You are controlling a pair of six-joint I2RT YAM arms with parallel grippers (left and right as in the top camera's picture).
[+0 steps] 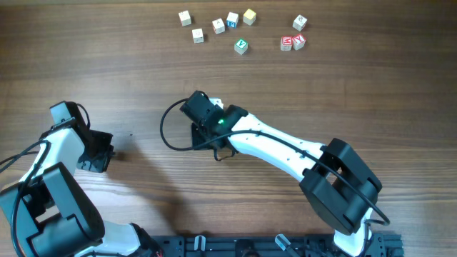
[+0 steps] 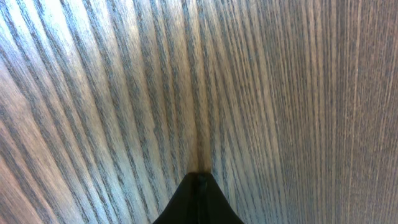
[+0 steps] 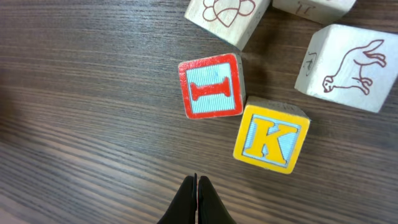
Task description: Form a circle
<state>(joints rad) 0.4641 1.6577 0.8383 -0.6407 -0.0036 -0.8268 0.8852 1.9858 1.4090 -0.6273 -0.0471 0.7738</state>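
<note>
While the table (image 1: pixel 143 78) spreads wide, the right arm (image 1: pixel 285 146) hangs over the circle (image 3: pixel 308 65), five cubes, gappy. Jaws pinched shut and empty on both: left gripper (image 2: pixel 199 182) idle, right gripper (image 3: pixel 197 186) just short of the red cube (image 3: pixel 211 86) and yellow cube (image 3: pixel 271 137). Best: soft nudges, square on a face.

The table (image 1: pixel 107 64) is of dark brown wood, its fine grain running between the left and right edges. Light is uneven, with glare at the left and a broad shadow by the left arm.
</note>
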